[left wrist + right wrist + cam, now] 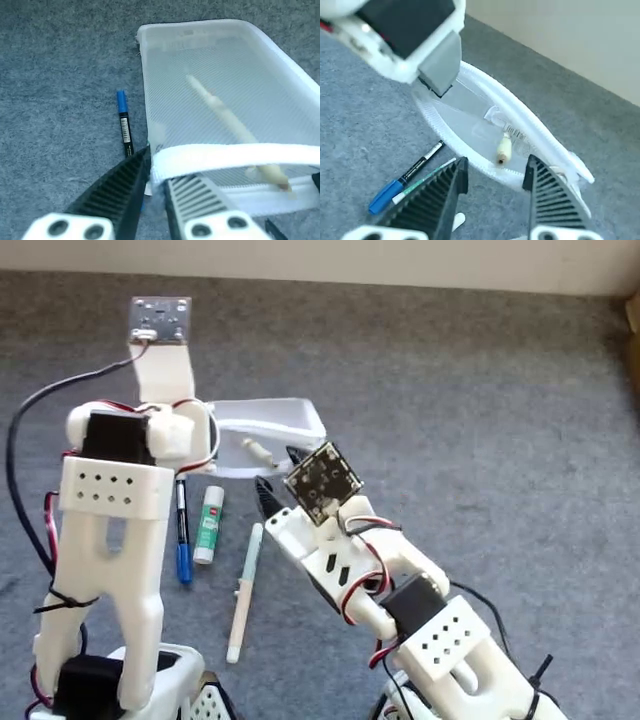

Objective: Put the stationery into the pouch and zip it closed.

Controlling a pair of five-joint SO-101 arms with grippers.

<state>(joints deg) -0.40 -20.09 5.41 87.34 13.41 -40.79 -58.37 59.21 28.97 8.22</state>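
Over the grey carpet (480,390), the high view shows the translucent pouch (280,425) lying open near the middle, its mouth toward the arms. The left arm (110,510) stands over the pouch's left end. The right gripper (278,475) hangs just in front of the mouth with its dark fingers apart. Three pieces lie outside the pouch, side by side between the arms: a blue marker (183,540), a glue stick (209,525) and a long white pen (243,590) (this last lies nearest the right arm (440,630)).

From the left wrist view, the left gripper (156,172) is pinched tight on the pouch's white zipper band, one finger on either side of the rim. A cream-coloured pen (225,117) lies slantwise inside the pouch, seen through the mesh wall. The blue marker lies on the carpet just beside the pouch's edge.

From the right wrist view, the right gripper's jaws stand wide, framing the near rim of the open mouth; whether they touch it cannot be told. The cream-coloured pen's tip rests inside, close to that rim. The left gripper clamps the rim at the pouch's other end, and the blue marker lies on the carpet beside the pouch.
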